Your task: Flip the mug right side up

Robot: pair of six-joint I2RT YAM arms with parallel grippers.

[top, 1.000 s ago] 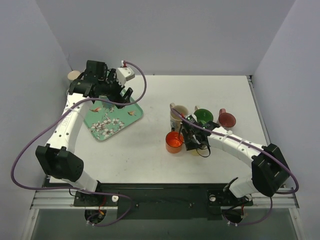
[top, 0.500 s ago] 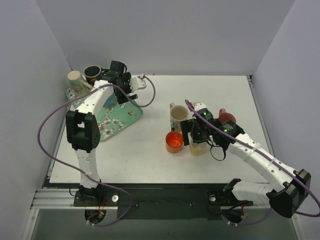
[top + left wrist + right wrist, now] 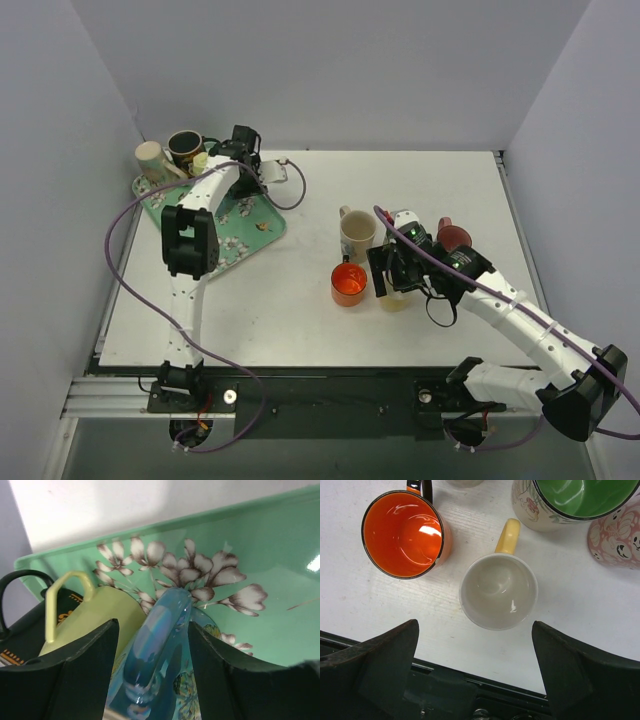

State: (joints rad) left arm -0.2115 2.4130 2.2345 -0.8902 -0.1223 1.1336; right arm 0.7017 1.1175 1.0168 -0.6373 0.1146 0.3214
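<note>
A blue iridescent mug lies on the green flowered tray (image 3: 280, 555), its handle (image 3: 160, 625) pointing toward the camera. Which way up it sits cannot be told. My left gripper (image 3: 154, 625) straddles that handle, jaws open with a narrow gap on each side. In the top view the left gripper (image 3: 228, 178) is over the tray's (image 3: 250, 235) back corner and hides the blue mug. My right gripper (image 3: 475, 625) hangs wide open above an upright cream mug (image 3: 498, 591) with a yellow handle. The right gripper (image 3: 395, 275) touches nothing.
A yellow-green mug (image 3: 95, 615) and a black mug (image 3: 20, 625) crowd the blue one on the left. An orange mug (image 3: 402, 534), a green-lined mug (image 3: 580, 500) and a pink mug (image 3: 617, 540) stand round the cream one. The table's near edge (image 3: 470, 680) is just below.
The left arm swung to the tray's back and its jaws narrowed round the blue handle. The right gripper opened, let go of the cream mug and rose slightly.
</note>
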